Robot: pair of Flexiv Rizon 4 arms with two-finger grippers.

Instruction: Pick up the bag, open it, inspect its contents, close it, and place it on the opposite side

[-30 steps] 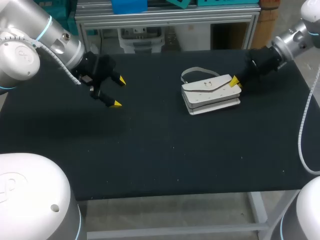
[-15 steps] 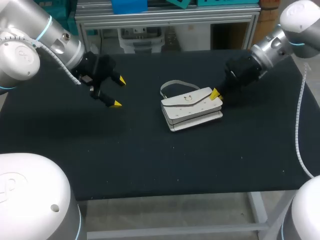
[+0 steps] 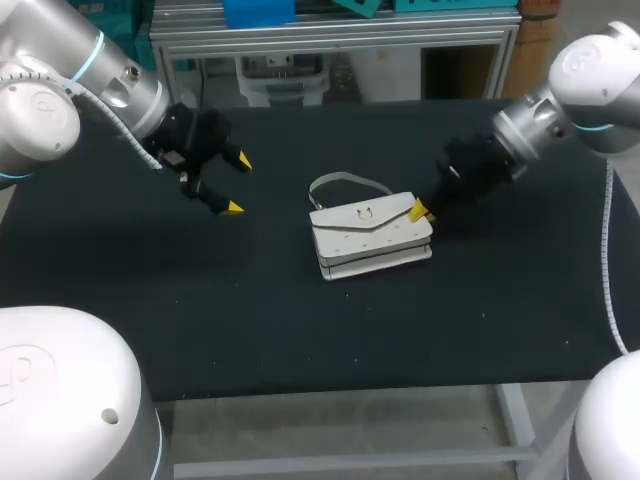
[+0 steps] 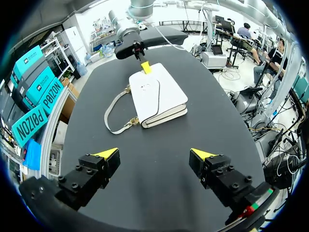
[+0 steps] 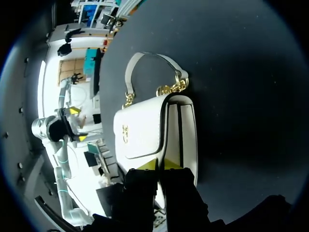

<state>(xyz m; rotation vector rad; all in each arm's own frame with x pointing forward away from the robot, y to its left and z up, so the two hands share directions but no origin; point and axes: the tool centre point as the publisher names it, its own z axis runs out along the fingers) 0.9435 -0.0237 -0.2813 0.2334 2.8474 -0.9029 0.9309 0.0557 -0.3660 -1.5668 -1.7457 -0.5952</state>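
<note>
Across the head view, the right gripper (image 3: 418, 210), with its jaws at the end of the white bag (image 3: 368, 238), has travelled toward 8 o'clock, bringing the bag from the right-hand area of the tabletop (image 3: 300, 330) to its centre.

Bright even overhead light, dark matte table (image 3: 300, 330), faint soft shadow beside the bag (image 3: 372, 238)

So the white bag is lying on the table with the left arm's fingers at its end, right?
Not quite: the right arm's fingers are at the end of the white bag lying on the table. The head view shows the left fingers open, well apart from it.
</note>
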